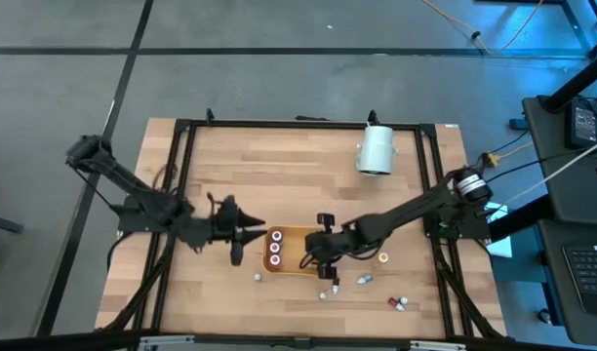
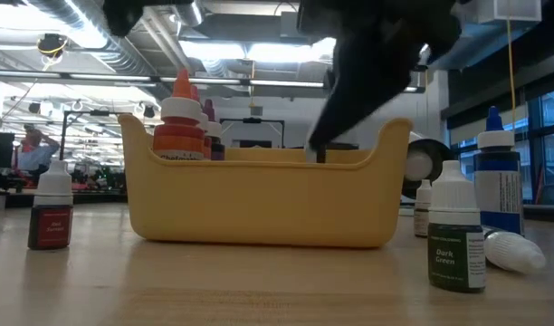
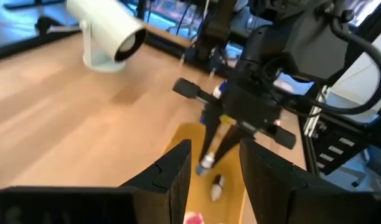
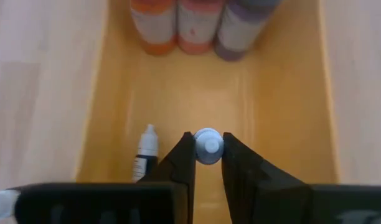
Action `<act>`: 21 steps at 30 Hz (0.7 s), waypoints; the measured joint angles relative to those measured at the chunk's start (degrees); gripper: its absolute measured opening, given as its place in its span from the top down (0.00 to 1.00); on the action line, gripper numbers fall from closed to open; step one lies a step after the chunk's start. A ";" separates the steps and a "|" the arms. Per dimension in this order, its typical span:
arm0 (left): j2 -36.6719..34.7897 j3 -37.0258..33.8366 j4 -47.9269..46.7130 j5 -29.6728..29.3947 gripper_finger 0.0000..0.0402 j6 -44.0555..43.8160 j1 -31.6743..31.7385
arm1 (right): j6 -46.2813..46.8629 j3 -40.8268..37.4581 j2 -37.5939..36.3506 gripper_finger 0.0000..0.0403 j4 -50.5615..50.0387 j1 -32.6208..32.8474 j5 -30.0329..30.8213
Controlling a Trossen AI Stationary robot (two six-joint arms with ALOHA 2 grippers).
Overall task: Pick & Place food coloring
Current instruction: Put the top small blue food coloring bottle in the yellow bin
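Observation:
The orange tray (image 1: 291, 237) lies near the table's front middle. Three food coloring bottles with orange, red and purple caps (image 4: 193, 22) stand at its left end, and a small dropper bottle (image 4: 145, 152) lies on its floor. My right gripper (image 1: 311, 259) reaches down into the tray, shut on a tiny bottle with a pale cap (image 4: 208, 148). My left gripper (image 1: 242, 234) hovers open and empty just left of the tray. It also shows in the left wrist view (image 3: 215, 149). My right gripper pinches the tiny bottle by its pale cap (image 4: 208, 149) between its two fingertips, coming from above and pointing down. The bottle hangs upright below the fingers (image 3: 206, 162), inside the tray. Whether its base touches the tray floor I cannot tell.
Several loose bottles lie or stand on the table in front of and right of the tray (image 1: 328, 291) (image 1: 364, 280) (image 1: 383, 257) (image 1: 400, 303) (image 1: 259, 277). A large white cylinder (image 1: 377, 151) stands near the back edge, right of the middle. A black frame (image 1: 181, 146) borders the table.

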 joint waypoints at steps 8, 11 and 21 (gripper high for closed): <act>7.68 0.00 0.06 -3.02 0.68 -10.63 -4.44 | 0.54 -0.02 4.37 0.80 0.09 -0.04 -0.12; 9.20 0.00 0.11 -3.04 0.67 -13.66 -5.18 | -0.26 -0.02 5.52 0.79 0.33 -0.04 -1.09; 9.80 0.00 0.06 0.19 0.67 -14.68 -6.49 | -3.34 0.07 5.72 0.78 0.61 -0.04 -1.94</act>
